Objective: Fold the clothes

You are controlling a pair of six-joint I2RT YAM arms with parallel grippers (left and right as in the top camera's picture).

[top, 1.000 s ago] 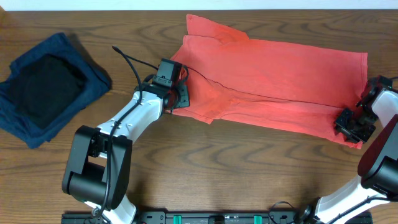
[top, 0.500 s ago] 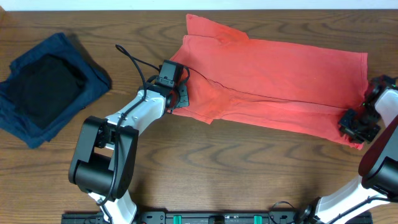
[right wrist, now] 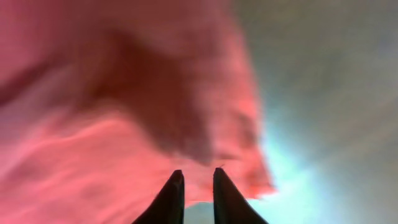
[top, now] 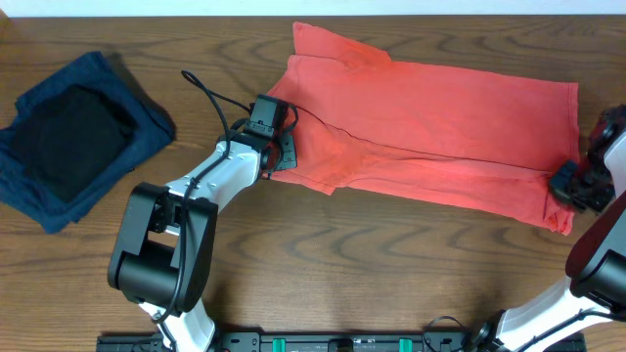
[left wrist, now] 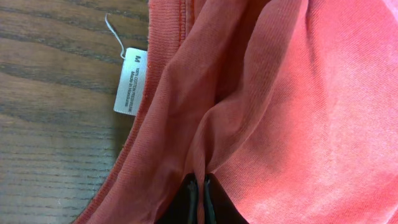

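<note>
**Asker:** Two questions first. Where is the coral-red T-shirt (top: 430,127), and what holds it?

**Me:** It lies flat across the middle and right of the wooden table (top: 323,254), doubled lengthwise. My left gripper (left wrist: 200,186) is at the collar end, near the white size label (left wrist: 129,81). Its fingers are pinched almost together on a ridge of cloth.

**Asker:** And your right?

**Me:** My right gripper (top: 579,186) sits at the shirt's lower right corner. That wrist view is blurred. The fingers look narrow, but I cannot tell whether they hold cloth.

**Asker:** What makes this fold go well?

**Me:** I would confirm the right grip, then lift both ends level and together so nothing sags or twists.
</note>
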